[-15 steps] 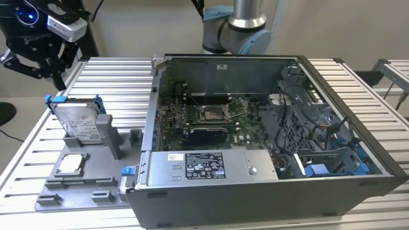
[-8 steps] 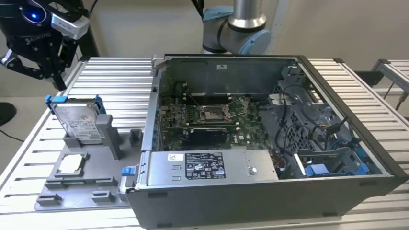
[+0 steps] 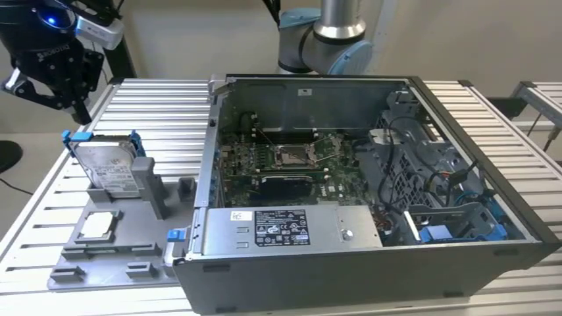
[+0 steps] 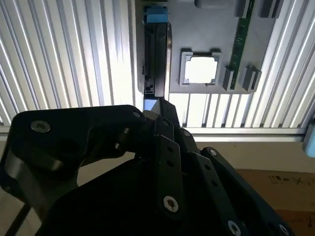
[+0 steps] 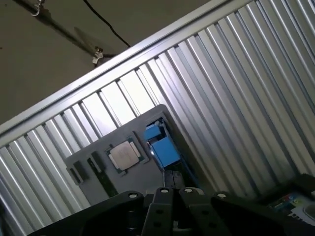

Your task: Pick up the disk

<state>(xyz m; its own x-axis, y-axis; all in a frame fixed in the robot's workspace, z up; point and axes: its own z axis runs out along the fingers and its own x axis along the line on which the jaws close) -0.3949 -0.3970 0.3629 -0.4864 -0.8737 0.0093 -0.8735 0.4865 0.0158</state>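
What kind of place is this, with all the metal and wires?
Probably a robot lab or workshop for computer work. An open computer case lies on a ribbed metal table, the disk stands in a grey holder beside it, and a robot arm rises behind.

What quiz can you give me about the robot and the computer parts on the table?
1. True or false: the gripper is holding the disk.
2. Where is the disk? A) inside the computer case; B) standing on edge in the grey holder on the table; C) on top of the computer case.
3. What colour is the bracket around the disk?

Key: 1 false, the gripper hangs apart from the disk, higher in the exterior view. 2 B. 3 blue.
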